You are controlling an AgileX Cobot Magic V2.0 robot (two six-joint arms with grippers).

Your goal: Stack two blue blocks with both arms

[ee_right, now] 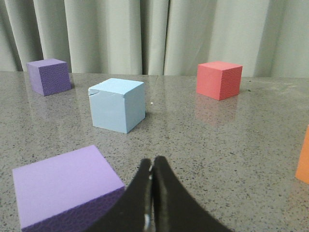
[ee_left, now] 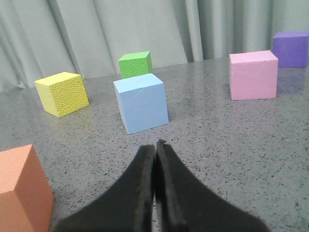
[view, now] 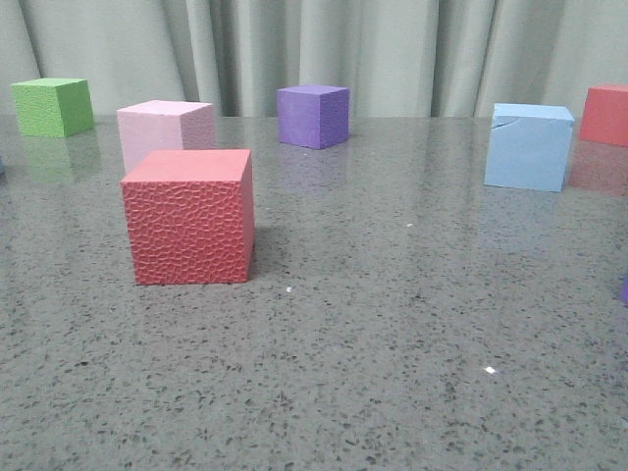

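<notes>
One pale blue block (view: 528,147), cracked near its top edge, stands on the table at the right in the front view. The right wrist view shows it (ee_right: 117,105) a short way ahead of my right gripper (ee_right: 151,162), which is shut and empty. A second blue block (ee_left: 141,104) appears in the left wrist view, standing just ahead of my left gripper (ee_left: 155,145), also shut with nothing held. Both blocks rest apart on the table. Neither arm shows in the front view.
A big red cube (view: 188,218) stands front left, with pink (view: 165,132), green (view: 53,106) and purple (view: 313,116) cubes behind and another red cube (view: 605,115) at far right. A purple cube (ee_right: 65,186) lies close beside my right gripper. Yellow (ee_left: 62,94) and orange (ee_left: 21,188) cubes stand left of my left gripper.
</notes>
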